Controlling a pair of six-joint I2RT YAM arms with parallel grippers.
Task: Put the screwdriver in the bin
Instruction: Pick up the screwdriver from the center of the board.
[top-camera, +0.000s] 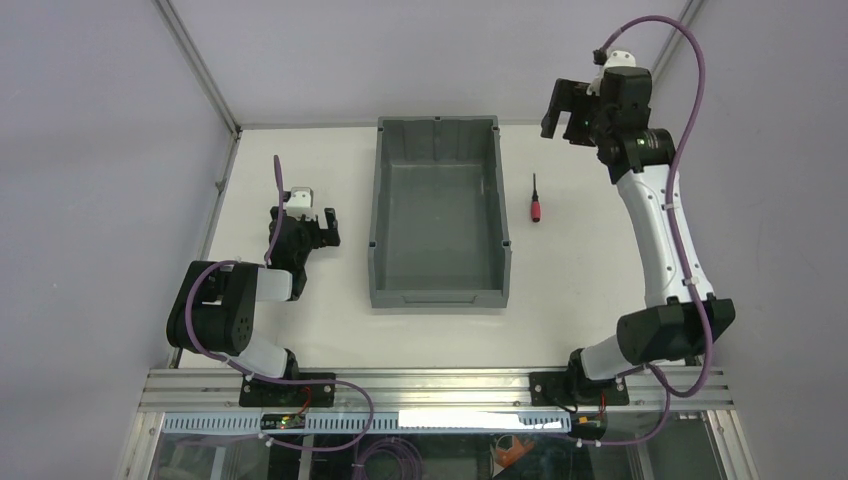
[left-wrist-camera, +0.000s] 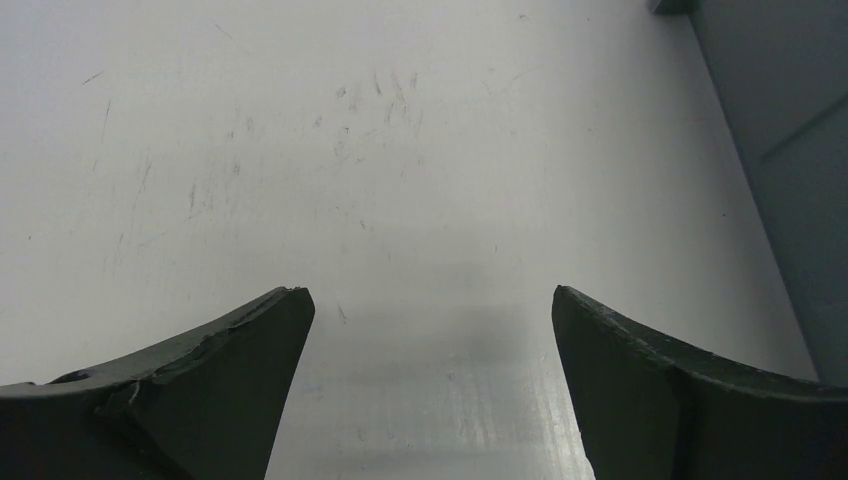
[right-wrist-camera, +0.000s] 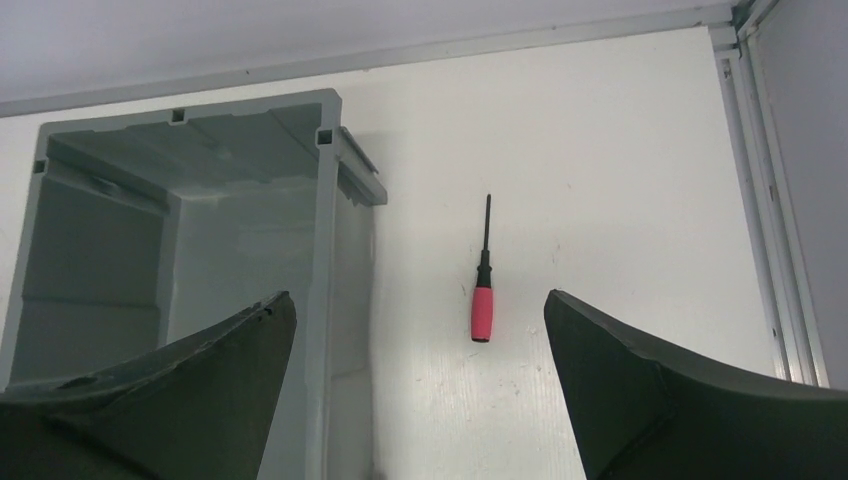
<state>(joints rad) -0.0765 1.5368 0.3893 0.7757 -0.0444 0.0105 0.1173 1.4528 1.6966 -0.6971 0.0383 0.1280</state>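
Observation:
The screwdriver (top-camera: 536, 198), small with a red handle and thin black shaft, lies flat on the white table just right of the bin (top-camera: 376, 200), shaft pointing to the back. The bin is large, dark grey and empty. My right gripper (top-camera: 562, 108) is open and empty, held high over the back right, behind the screwdriver. In the right wrist view the screwdriver (right-wrist-camera: 482, 290) lies between and beyond the open fingers, with the bin (right-wrist-camera: 327, 200) to its left. My left gripper (top-camera: 318, 226) is open and empty, low over the table left of the bin.
The left wrist view shows scratched bare table under my left gripper (left-wrist-camera: 429, 290) and the bin's outer wall (left-wrist-camera: 790, 150) at the right. Aluminium frame posts (top-camera: 200, 65) border the back corners. A metal rail (top-camera: 440, 385) runs along the near edge.

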